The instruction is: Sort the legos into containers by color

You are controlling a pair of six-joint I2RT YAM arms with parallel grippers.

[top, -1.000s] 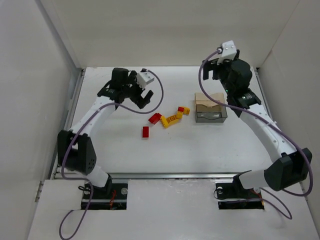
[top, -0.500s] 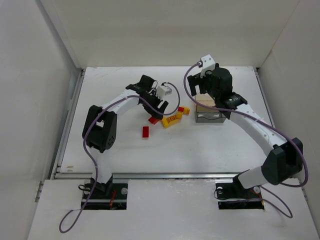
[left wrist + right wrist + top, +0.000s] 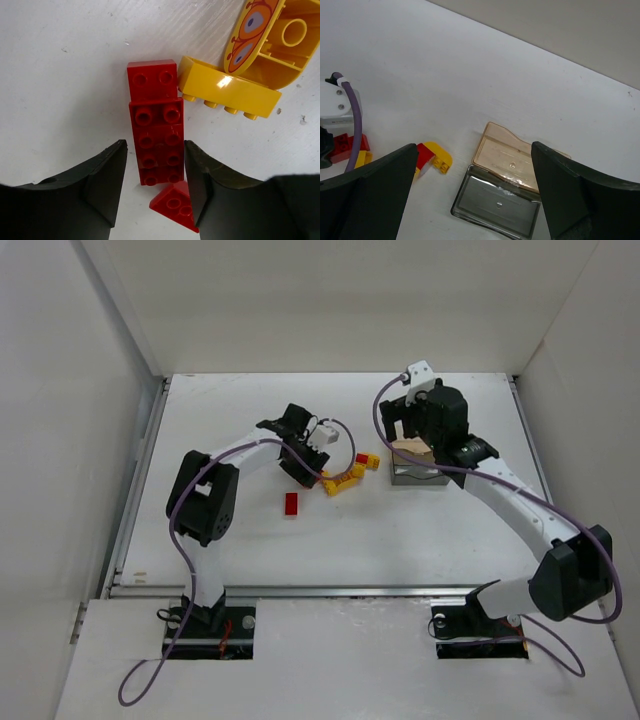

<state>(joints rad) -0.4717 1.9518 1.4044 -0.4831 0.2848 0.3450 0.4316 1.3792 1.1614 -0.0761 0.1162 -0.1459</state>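
The left pincer [image 3: 154, 160] is low over the tabletop [image 3: 60, 75], jaws partly open, one finger on each side of a long red brick [image 3: 157, 135]; a gap shows on the left. A yellow brick [image 3: 227, 95] touches the brick's far corner, with a small red piece [image 3: 175, 210] at its near end. A lone red brick [image 3: 291, 503] lies apart. The right pincer [image 3: 474, 147] is spread wide and holds nothing, above the adjoining tan tray [image 3: 507, 157] and clear grey tray [image 3: 495, 207].

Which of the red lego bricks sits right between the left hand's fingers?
The long red studded brick, lying lengthwise in the open gap; the lone flat red brick lies well apart from it.
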